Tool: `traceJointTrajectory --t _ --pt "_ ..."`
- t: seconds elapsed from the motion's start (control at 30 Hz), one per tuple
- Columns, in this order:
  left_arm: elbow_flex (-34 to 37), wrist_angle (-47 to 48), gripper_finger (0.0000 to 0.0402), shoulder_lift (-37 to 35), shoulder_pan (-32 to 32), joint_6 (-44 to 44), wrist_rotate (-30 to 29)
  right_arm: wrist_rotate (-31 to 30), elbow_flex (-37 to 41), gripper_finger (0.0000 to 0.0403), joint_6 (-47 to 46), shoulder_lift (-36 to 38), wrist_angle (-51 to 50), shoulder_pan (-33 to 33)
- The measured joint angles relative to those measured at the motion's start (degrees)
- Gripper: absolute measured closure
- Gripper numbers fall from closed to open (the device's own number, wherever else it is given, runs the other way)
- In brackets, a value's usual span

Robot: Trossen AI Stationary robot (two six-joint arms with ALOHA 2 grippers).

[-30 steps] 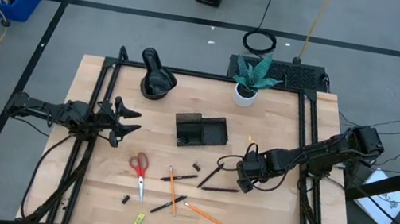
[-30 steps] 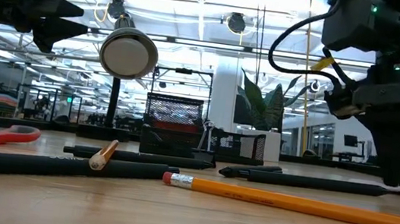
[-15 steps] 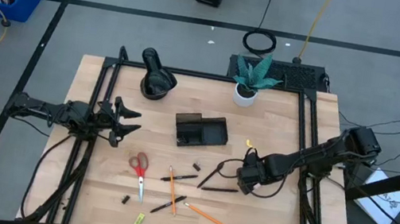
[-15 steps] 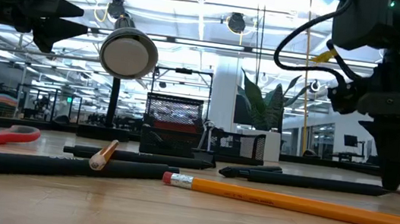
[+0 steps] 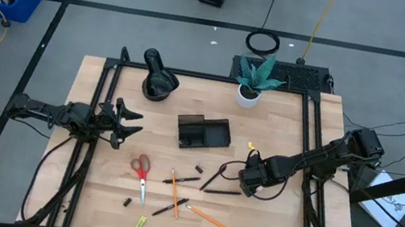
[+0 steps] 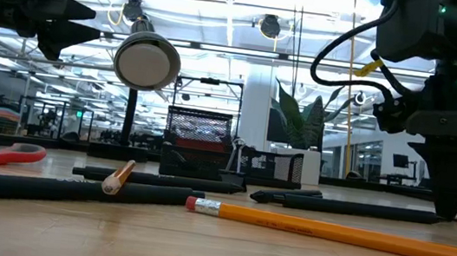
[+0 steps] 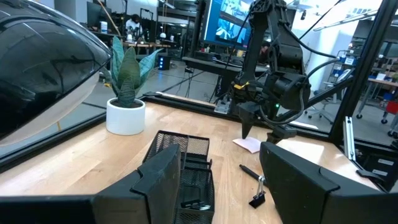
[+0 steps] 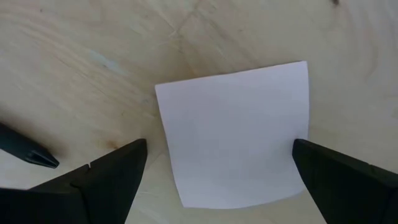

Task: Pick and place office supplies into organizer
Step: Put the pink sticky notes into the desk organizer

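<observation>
A pale pink sticky-note pad point(image 8: 236, 124) lies flat on the wooden table. My right gripper point(image 8: 221, 155) points straight down over it, open, with one finger off each of two opposite edges. The gripper's body hides the pad in the high view point(image 5: 249, 180). Left of it lie black pens point(image 5: 213, 178), orange pencils point(image 5: 210, 219), red-handled scissors point(image 5: 141, 173), small black clips point(image 5: 199, 167) and a yellow-green piece point(image 5: 141, 222). The black organizer point(image 5: 204, 132) stands at mid-table. My left gripper point(image 5: 134, 123) waits open and level at the table's left side.
A round black lamp point(image 5: 157, 78) stands at the far left and a white plant pot point(image 5: 249, 95) at the far edge. Black frame rails point(image 5: 310, 147) run along both sides of the table. Bare wood shows between the organizer and my left gripper.
My right gripper has tipped from a slant to point straight down over the sticky-note pad, with its fingers still wide apart. The supplies on the table have not moved.
</observation>
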State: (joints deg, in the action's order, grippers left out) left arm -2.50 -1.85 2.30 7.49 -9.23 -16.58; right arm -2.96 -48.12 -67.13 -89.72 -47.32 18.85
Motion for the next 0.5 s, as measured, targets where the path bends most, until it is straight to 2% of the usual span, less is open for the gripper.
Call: traceJointTrajectory --t 0.5 --pt "0.0 0.0 0.0176 -0.01 0.0 0.0 0.0 0.2 2.93 0.0012 0.96 0.03 2.77 0.0"
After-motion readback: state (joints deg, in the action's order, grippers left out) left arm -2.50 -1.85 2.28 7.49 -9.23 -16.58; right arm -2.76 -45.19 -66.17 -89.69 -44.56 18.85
